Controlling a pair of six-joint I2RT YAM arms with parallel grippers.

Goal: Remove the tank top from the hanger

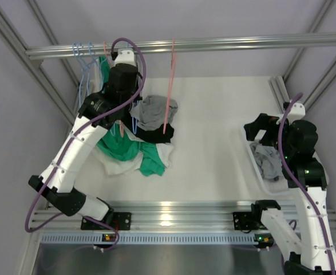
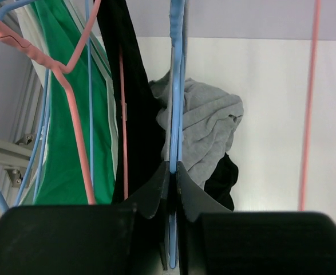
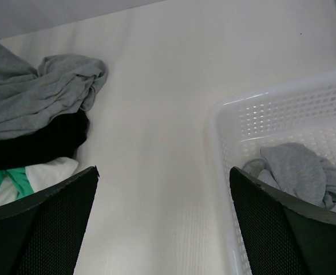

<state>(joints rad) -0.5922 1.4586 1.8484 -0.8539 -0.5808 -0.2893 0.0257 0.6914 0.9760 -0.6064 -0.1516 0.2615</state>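
- At the upper left of the top view, under the rail [image 1: 213, 43], the left gripper [image 2: 173, 172] had its jaws pinched shut on the thin bar of a blue hanger [image 2: 177, 86].
- Just behind that hanger, at the centre of the left wrist view, hung the grey tank top [image 2: 210, 129], bunched up. Whether it was threaded on that very hanger could not be told.
- It looked light, limp and stretchy, and likelier to snag on the hanger's ends than to slide off cleanly.
- A strap or a gathered fold near the hanger's shoulder seemed the soundest place to pinch.
- A black garment [image 2: 127, 103] and a green garment [image 2: 64, 149] crowded the left of that view and would be easy to catch by mistake.
- The right gripper [image 3: 163, 172] stood wide open and empty above the table [image 3: 156, 86], beside a white basket [image 3: 282, 109].
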